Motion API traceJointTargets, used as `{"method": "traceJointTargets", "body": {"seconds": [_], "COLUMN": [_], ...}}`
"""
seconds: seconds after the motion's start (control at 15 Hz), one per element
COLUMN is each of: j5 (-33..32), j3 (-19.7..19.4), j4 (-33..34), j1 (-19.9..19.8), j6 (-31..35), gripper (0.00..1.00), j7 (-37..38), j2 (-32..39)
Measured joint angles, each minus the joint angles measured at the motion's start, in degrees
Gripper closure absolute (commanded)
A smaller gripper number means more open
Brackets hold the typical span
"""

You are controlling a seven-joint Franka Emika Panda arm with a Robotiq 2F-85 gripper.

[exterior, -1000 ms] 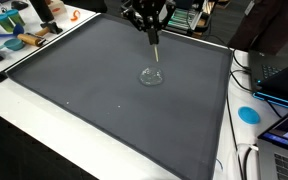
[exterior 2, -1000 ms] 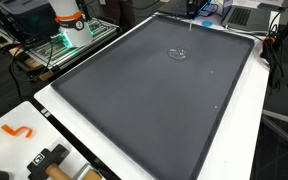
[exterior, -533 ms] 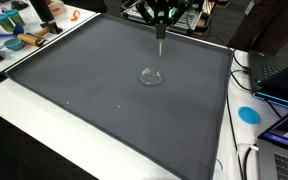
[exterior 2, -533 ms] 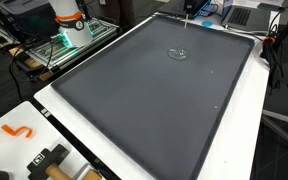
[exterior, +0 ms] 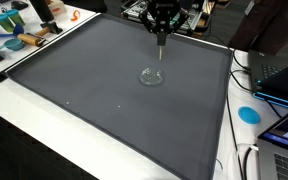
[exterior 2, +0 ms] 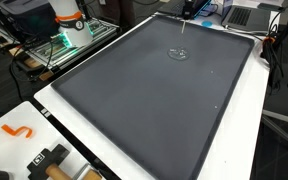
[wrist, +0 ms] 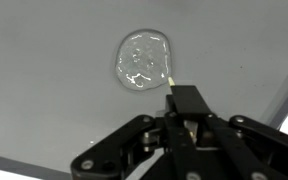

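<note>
One gripper [wrist: 189, 122] is hanging over the grey mat [exterior: 74, 95], jaws pinching one thin stick [wrist: 172, 82]. One clear glossy blob [wrist: 144, 58] is lying at 7 o'clock off the stick tip in the first exterior view, apart. In exterior views, one blue disc [exterior: 248, 114] is sitting at 3 o'clock and one orange hook [exterior 2: 17, 130] at 10 o'clock in the first, 8 o'clock in the second.
</note>
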Motion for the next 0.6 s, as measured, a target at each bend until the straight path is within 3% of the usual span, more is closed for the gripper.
{"method": "traceJointTargets", "body": {"seconds": [0.6], "j5": [-3.8], "j3": [0.0], "j4": [0.2], "j1": [0.9], "j6": [5.8], "gripper": [0.97], "j7": [0.1], "j2": [6.2]}}
